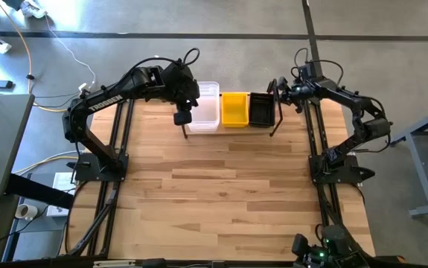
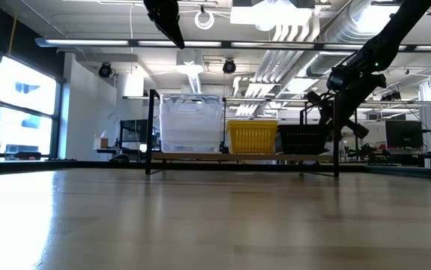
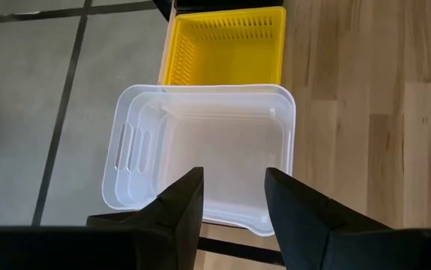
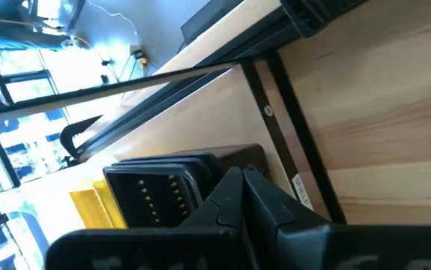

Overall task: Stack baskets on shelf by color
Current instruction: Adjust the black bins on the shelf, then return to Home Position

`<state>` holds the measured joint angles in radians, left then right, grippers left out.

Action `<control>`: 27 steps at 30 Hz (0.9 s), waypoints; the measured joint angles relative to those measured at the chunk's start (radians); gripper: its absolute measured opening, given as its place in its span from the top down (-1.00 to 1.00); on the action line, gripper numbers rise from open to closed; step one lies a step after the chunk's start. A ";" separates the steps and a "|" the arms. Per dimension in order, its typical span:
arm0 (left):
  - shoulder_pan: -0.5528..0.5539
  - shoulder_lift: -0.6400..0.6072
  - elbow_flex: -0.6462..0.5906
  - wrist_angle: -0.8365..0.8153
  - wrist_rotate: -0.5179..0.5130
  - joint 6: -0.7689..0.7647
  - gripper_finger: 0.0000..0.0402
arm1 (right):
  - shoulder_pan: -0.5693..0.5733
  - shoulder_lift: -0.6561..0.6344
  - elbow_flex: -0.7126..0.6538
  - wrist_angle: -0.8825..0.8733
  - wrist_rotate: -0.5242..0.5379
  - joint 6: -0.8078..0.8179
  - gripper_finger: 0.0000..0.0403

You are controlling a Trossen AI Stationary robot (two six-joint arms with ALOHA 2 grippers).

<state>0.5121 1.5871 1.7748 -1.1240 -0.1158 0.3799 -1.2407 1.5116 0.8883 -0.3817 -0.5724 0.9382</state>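
1. Leftmost, the left gripper [image 1: 183, 117] hangs above the near edge of the clear baskets [image 1: 203, 106], its fingers [image 3: 176, 212] spread apart and holding nothing. The left wrist view looks straight down into the nested clear bins, so I judge the arm is placed there for a drop onto that pile or a clean lift away from it.
2. Next along, the clear baskets sit at the left end of the shelf [image 2: 241, 157], the yellow baskets [image 1: 235, 109] in the middle, and the black baskets [image 1: 261, 109] at the right end. Each colour has its own pile, side by side and touching or nearly so, which is what sorting by colour asks for; the job looks close to finished.
3. Rightmost, the right gripper [image 1: 278, 90] sits just beside the black pile by the shelf's right rod frame, fingers clenched shut on nothing visible, apparently waiting.
4. Underneath, the table [image 1: 221, 186] is light wood planking, with no loose baskets showing on it.
5. Beyond it lies a grey floor with cables, and an open workshop with ceiling ducts, windows and desks.
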 joint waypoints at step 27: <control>0.000 0.000 0.000 0.000 0.000 0.017 0.34 | 0.000 -0.071 0.000 -0.009 0.221 -0.005 1.00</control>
<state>0.5121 1.5871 1.7748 -1.1244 -0.1158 0.3965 -1.2407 1.4406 0.8883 -0.3904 -0.3510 0.9337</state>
